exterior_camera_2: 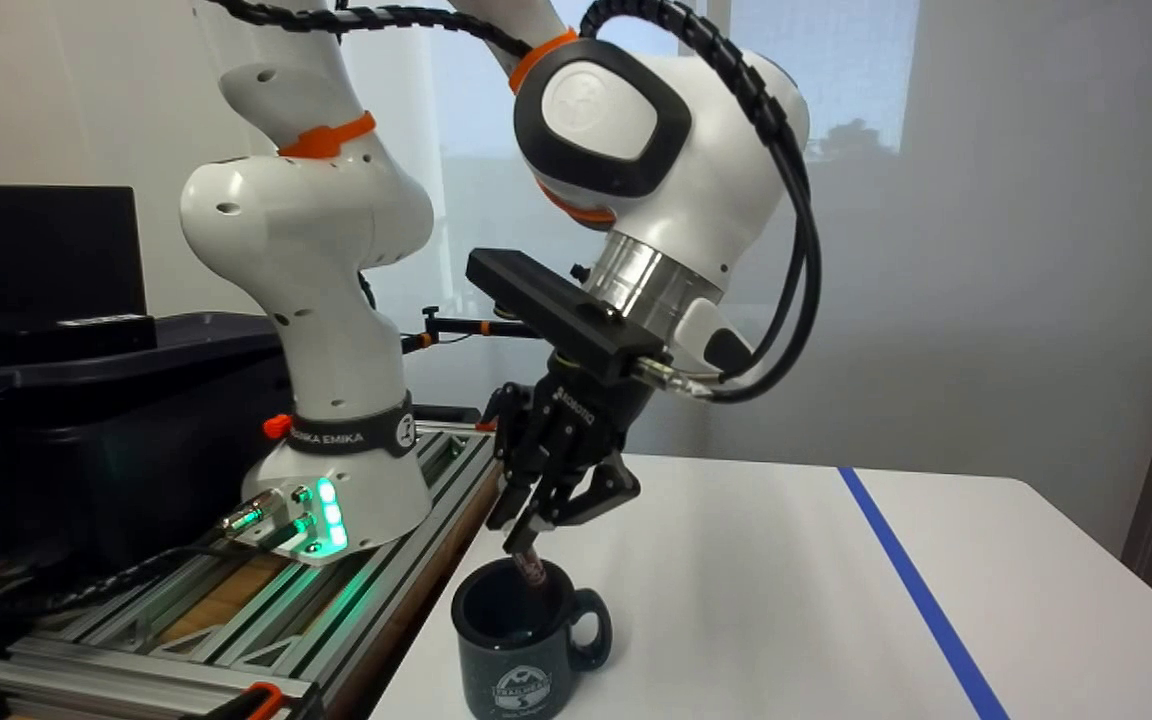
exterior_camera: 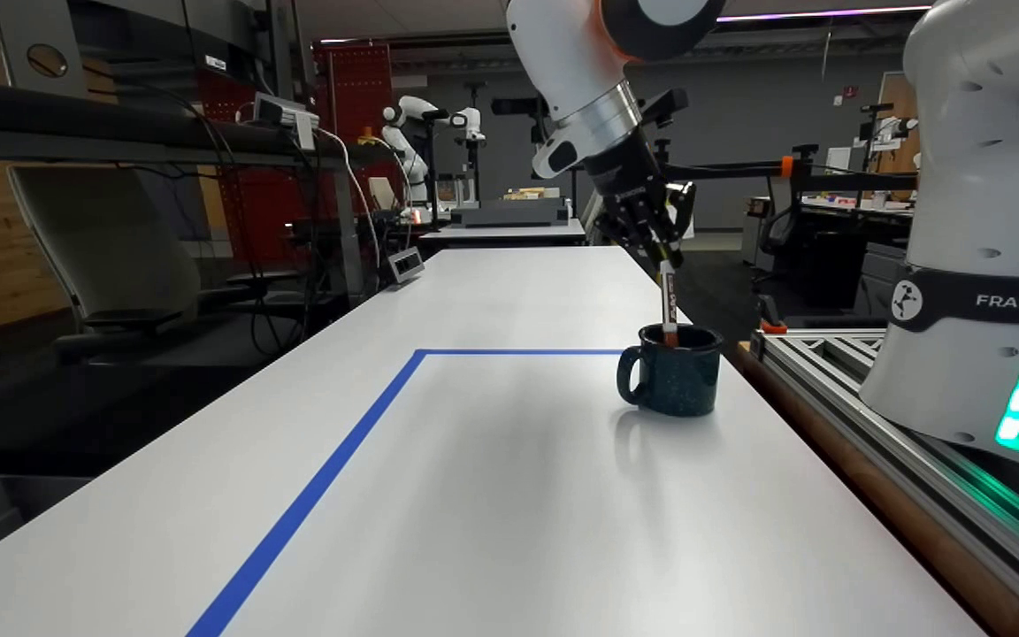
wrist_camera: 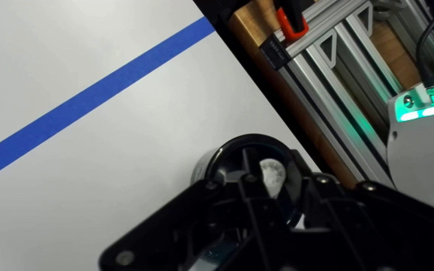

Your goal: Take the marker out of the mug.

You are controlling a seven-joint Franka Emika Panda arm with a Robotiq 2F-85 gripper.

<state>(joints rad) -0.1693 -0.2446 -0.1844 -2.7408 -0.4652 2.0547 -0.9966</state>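
The mug [exterior_camera: 678,385] is dark teal and stands upright on the white table near the edge at the robot's base; it also shows in an exterior view [exterior_camera_2: 498,655] with its handle to the right. The marker [exterior_camera: 670,301] stands nearly upright with its reddish-orange lower end inside the mug, still showing at the rim. Its white body rises well above the rim. My gripper [exterior_camera: 663,255] is tilted over the mug, its fingertips closed around the marker's upper end. In the wrist view the marker's white end [wrist_camera: 273,174] sits between the two fingers, over the mug opening [wrist_camera: 236,146].
Blue tape [exterior_camera: 337,464] marks lines on the white table [exterior_camera: 492,495]. The metal rail [exterior_camera_2: 376,590] and the robot base [exterior_camera_2: 356,490] run close beside the mug. A dark bin [exterior_camera_2: 106,450] stands behind the rail. A shelf frame [exterior_camera: 164,124] stands past the table's far side.
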